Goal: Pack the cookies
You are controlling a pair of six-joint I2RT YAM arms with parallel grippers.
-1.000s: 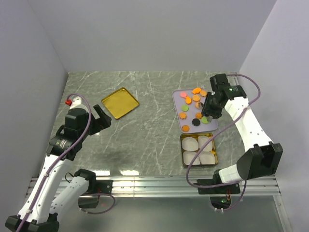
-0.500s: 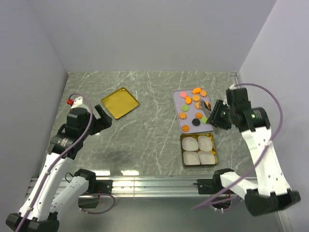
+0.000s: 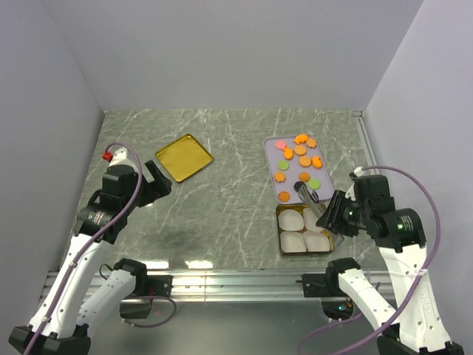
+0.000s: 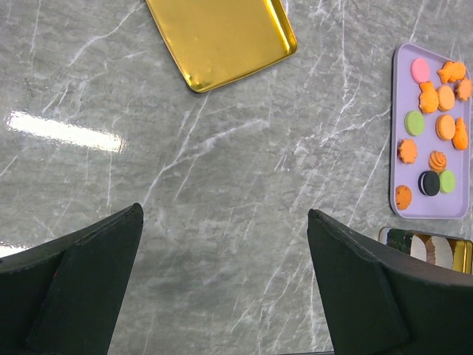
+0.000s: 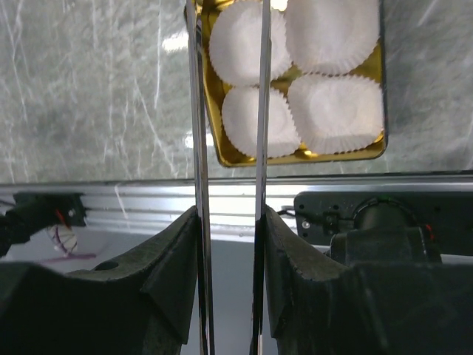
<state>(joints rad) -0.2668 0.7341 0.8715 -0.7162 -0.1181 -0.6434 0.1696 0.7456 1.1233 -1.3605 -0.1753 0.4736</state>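
Several cookies [image 3: 300, 150], mostly orange with pink, green and one black, lie on a lilac tray [image 3: 270, 148]; they also show in the left wrist view [image 4: 446, 126]. My right gripper [image 3: 330, 214] is shut on metal tongs [image 3: 309, 194]. The tongs point from the tin toward the tray's near end. In the right wrist view the gripper [image 5: 229, 222] holds the two blades [image 5: 198, 148] over the tin's left cups; their tips are out of view. My left gripper [image 3: 155, 180] is open and empty above bare table [image 4: 222, 281].
A gold tin [image 3: 329, 238] with white paper cups [image 5: 332, 111] sits just in front of the tray. A gold lid [image 3: 183, 156] lies at the back left. Grey walls enclose the table. A metal rail [image 3: 236, 279] runs along the near edge.
My right arm has pulled back from over the tray toward the near edge, carrying the tongs over the tin. The left arm has not moved.
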